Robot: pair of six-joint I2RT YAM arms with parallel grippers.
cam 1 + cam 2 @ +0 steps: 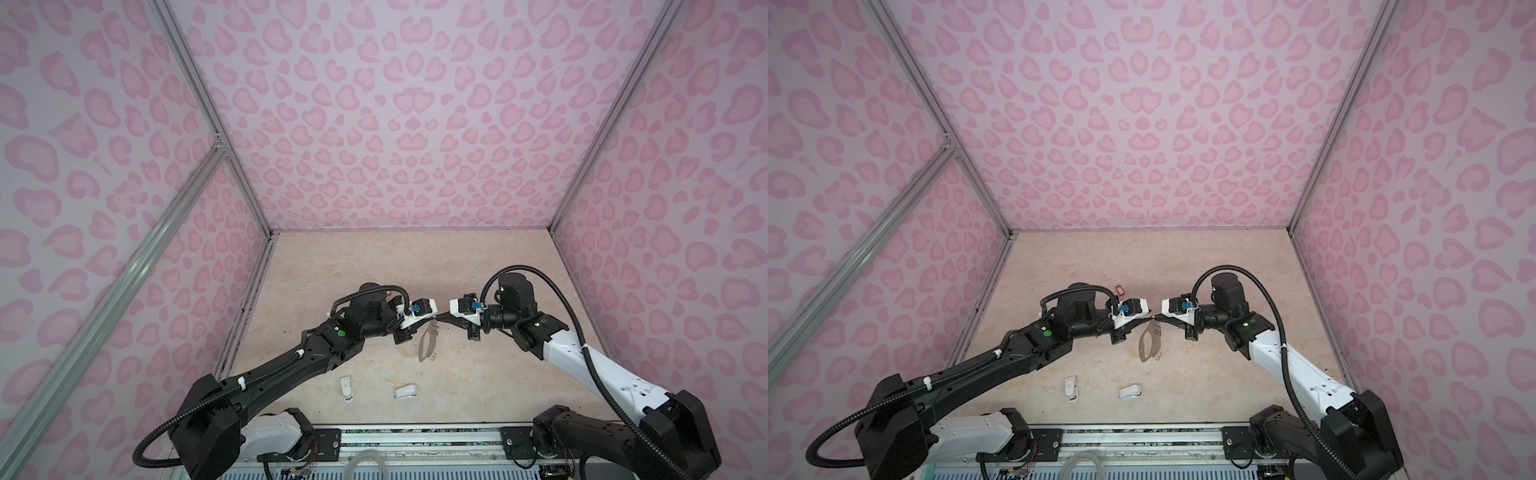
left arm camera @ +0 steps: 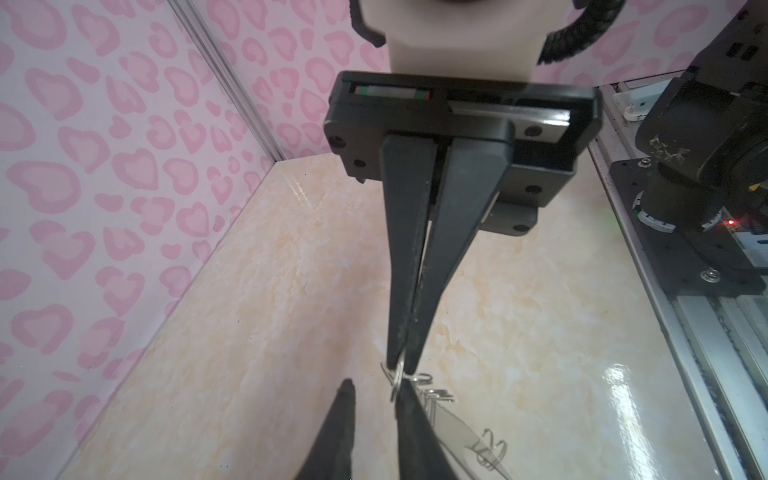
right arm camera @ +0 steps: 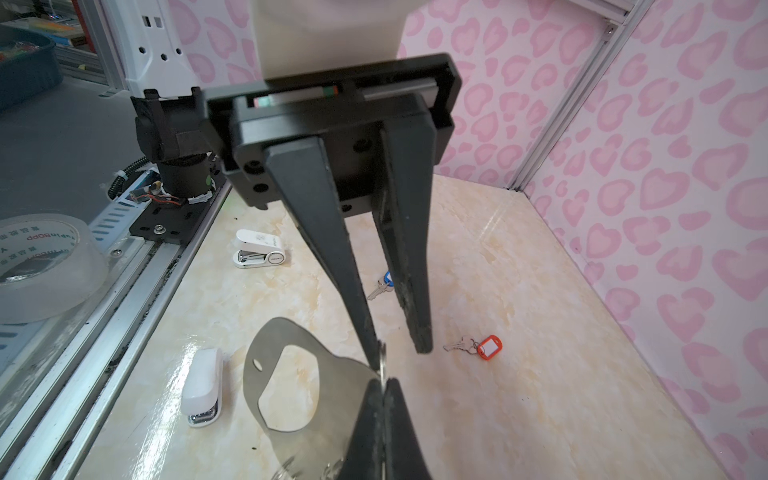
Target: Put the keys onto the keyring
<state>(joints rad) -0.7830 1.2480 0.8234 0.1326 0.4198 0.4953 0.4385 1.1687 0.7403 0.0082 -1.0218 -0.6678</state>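
Keyring (image 3: 286, 332) pinched in right gripper (image 3: 384, 382), ring (image 2: 398, 384) between left gripper's (image 3: 400, 350) parted fingers (image 2: 345, 415)

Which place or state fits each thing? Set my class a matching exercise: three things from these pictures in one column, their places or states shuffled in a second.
Things:
1 keyring
2 orange-tagged key
3 tape roll

Places or states:
A beyond the metal rail, off the marble
B clamped in the right end effector
C lying on the marble tabletop

Pairs: 1-B, 2-C, 3-A
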